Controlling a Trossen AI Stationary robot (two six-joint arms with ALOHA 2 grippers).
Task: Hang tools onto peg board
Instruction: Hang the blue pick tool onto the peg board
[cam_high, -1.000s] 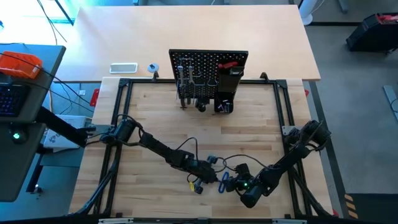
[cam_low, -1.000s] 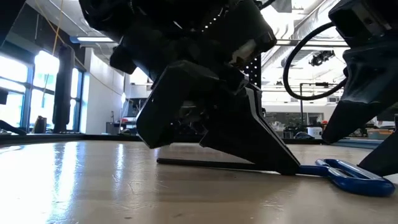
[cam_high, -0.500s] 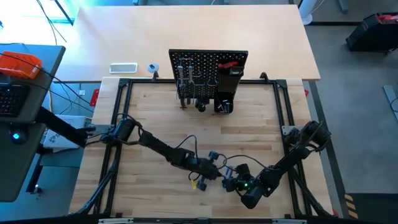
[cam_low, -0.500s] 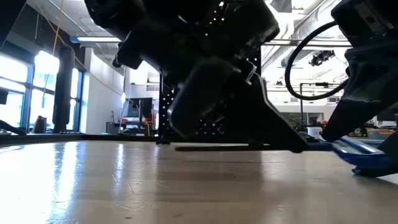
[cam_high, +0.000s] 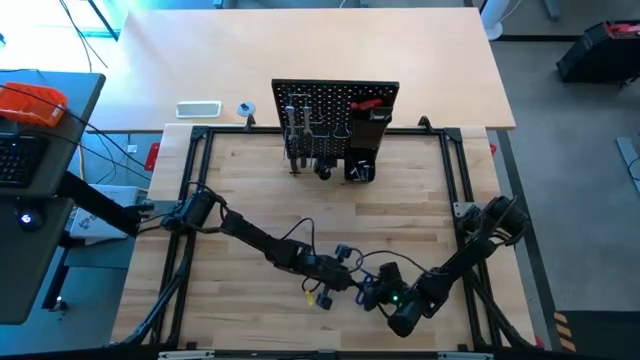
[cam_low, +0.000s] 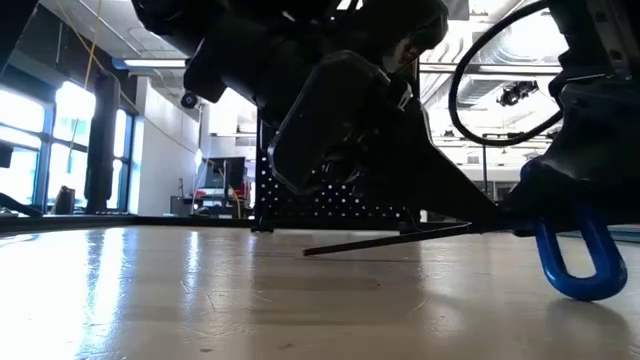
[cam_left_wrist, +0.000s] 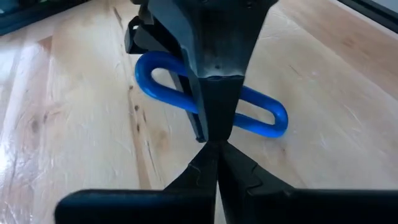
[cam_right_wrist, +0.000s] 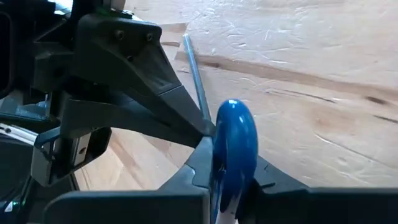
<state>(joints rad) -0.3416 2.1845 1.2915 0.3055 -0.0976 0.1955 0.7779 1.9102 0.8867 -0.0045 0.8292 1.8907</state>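
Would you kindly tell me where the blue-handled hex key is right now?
In the high view, the blue-handled hex key sits near the table's front edge, centre-right, lifted between the left gripper and right gripper, far from the black peg board.

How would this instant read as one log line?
left gripper: shut on thin metal shaft | right gripper: shut on blue loop-handled hex key | black peg board: waiting

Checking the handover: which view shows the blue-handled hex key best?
The left wrist view: the blue-handled hex key shows its loop behind the right gripper. The low view shows loop and shaft side-on, the right wrist view the loop edge-on, the high view a speck.
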